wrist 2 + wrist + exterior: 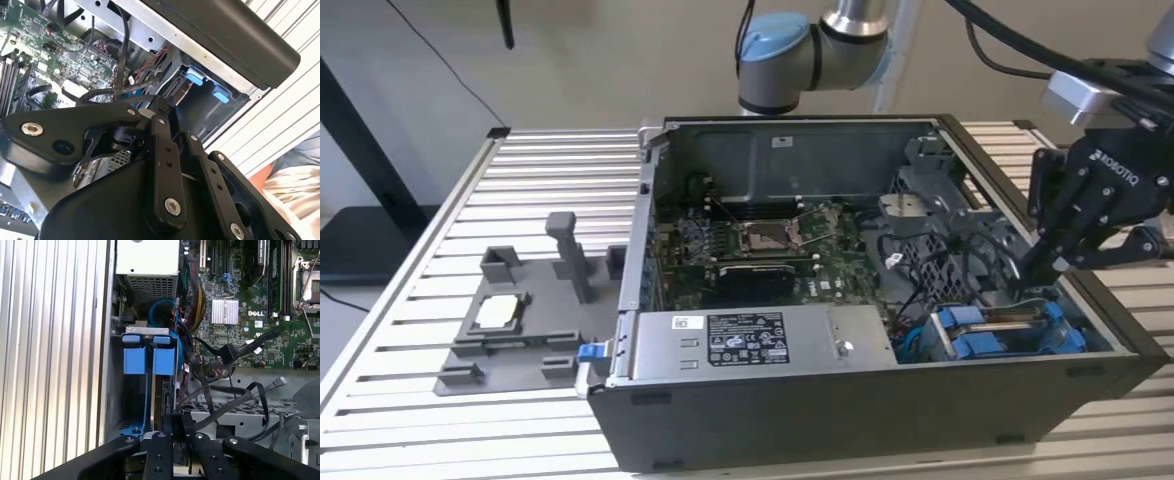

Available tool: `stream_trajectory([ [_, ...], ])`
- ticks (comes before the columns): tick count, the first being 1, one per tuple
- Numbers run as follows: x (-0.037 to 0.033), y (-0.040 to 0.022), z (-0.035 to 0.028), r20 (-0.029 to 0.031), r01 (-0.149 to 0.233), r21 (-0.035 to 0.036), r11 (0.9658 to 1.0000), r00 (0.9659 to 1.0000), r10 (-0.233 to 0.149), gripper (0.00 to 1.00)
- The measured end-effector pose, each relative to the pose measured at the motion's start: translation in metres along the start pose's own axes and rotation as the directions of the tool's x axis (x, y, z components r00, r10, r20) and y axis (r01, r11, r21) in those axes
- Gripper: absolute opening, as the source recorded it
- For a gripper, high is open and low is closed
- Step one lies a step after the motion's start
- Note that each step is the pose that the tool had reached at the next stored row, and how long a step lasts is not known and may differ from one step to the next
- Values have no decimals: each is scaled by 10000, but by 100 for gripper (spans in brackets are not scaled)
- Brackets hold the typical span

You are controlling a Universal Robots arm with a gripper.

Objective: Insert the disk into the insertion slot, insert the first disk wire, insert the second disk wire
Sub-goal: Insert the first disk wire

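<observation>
The disk [1003, 330], in its bright blue frame, sits down in the insertion slot [1107, 345] at the case's front corner on the exterior view's right. In the first wrist view its blue end tabs [149, 360] and thin edge [161, 400] stand inside the dark grey insertion slot [112, 390]. My gripper [1030, 285] reaches down into the case just behind the disk. Its fingertips [184, 424] are drawn together on the black end of a disk wire [220, 412] at the disk's rear edge. The gripper [159, 106] is behind the blue tabs [206, 85].
A silver power-supply box [734, 340] lies along the case's front. The motherboard [774, 240] fills the middle, with a loose black connector [227, 352] and tangled cables beside the bay. A grey jig [520, 320] with posts stands on the slatted table. A person's clothing [295, 190] shows beyond the case.
</observation>
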State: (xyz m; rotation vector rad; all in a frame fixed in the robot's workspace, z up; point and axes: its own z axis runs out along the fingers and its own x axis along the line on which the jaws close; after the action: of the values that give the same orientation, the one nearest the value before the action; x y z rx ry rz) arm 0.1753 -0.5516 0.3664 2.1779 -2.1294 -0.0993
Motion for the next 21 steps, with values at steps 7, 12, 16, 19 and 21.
stream_trajectory([
  [7,21,-11,48,0,1,-1,10000,10000,-1,19],
  [12,29,-21,92,0,1,-1,10000,10000,-1,19],
  [16,29,-30,145,0,1,-1,10000,10000,-1,19],
  [19,34,-35,171,1,1,-1,10000,10000,-1,19],
  [21,42,-37,183,1,-2,-1,10000,10000,2,19],
])
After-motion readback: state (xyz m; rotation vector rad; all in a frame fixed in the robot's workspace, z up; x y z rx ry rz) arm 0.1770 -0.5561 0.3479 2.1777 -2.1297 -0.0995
